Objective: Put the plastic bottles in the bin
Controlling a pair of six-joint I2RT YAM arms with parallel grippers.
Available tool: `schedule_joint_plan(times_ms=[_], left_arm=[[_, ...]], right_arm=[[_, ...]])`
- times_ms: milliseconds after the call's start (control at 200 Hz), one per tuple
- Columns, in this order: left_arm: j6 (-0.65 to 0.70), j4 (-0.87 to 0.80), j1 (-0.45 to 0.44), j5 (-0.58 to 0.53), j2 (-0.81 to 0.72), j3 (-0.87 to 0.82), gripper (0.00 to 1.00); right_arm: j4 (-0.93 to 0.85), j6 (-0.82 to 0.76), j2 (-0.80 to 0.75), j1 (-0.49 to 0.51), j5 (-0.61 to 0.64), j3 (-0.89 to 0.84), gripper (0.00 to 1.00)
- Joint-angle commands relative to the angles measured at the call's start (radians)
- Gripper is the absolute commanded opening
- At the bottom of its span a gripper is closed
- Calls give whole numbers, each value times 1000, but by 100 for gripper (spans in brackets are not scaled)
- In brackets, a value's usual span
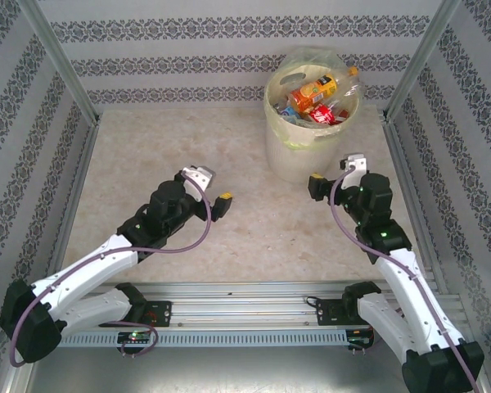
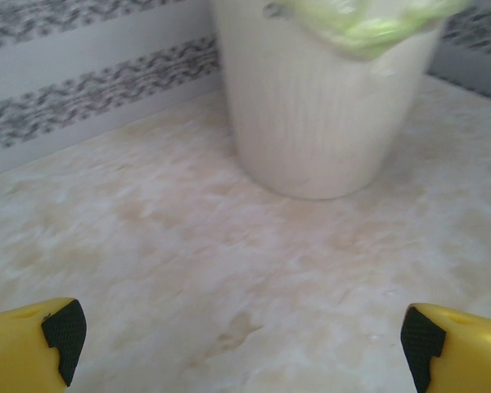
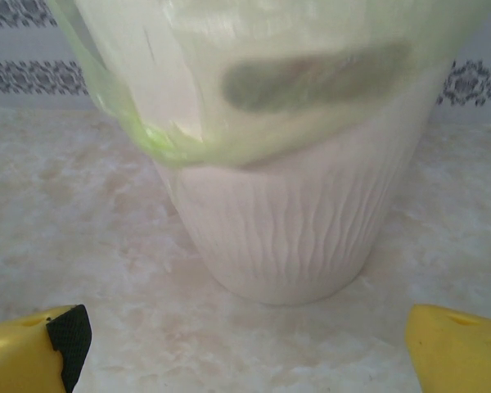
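The bin (image 1: 288, 155), a cream ribbed bucket, is standing on the marbled tabletop (image 1: 147, 155). The plastic bottles (image 1: 315, 100) are lying piled inside the bin, heaped up to its rim. An orange bottle (image 1: 321, 87) is resting slantwise on top of the pile, and red-labelled ones are showing beneath it. A clear, green-tinged bag (image 1: 311, 59) is lining the bin and spilling over its rim.

I am holding my left hand (image 1: 213, 188) near the bin, on its left and nearer the arm bases. Its fingers are spread as wide as they go and are gripping nothing. From the left wrist, that hand (image 2: 241, 337) is pointing at the bin (image 2: 327, 123), with bare tabletop lying between the two yellow fingertips (image 2: 64, 329).

My right hand (image 1: 337, 173) is hovering just beside the bin's near right wall. It too is gaping fully and carrying nothing. From the right wrist, that hand (image 3: 245, 337) is facing the ribbed wall of the bin (image 3: 295, 237) at close range, not touching it. The bag (image 3: 123, 98) is draping over a dark slot handle (image 3: 315, 78).
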Motion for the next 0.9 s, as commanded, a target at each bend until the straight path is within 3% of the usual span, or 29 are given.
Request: schedule_joint_plan(times_ms=[0,155,400,565,834,894], left_arm=[[-34,52,41,-159,-47,-49,100],[-83,69,129,-252,-108,-151,100],[-53,271,232,-385,-117,-326,100],[-55,292,305,-371,-70,-338,100],[-47,444,427,-312,27,-393,100],[-49,473,445,-292,49,-401,100]], right_arm=[[200,-22,12,-15,57,-100,98],[298,2,79,-45,93,-162,98],[477,-18,172,-94,144,-253,98],[678,-17,265,-151,140,-339,98],[1115,-20,565,-185,149,-392,98],[1123,-15,590,-196,127,-390,98]])
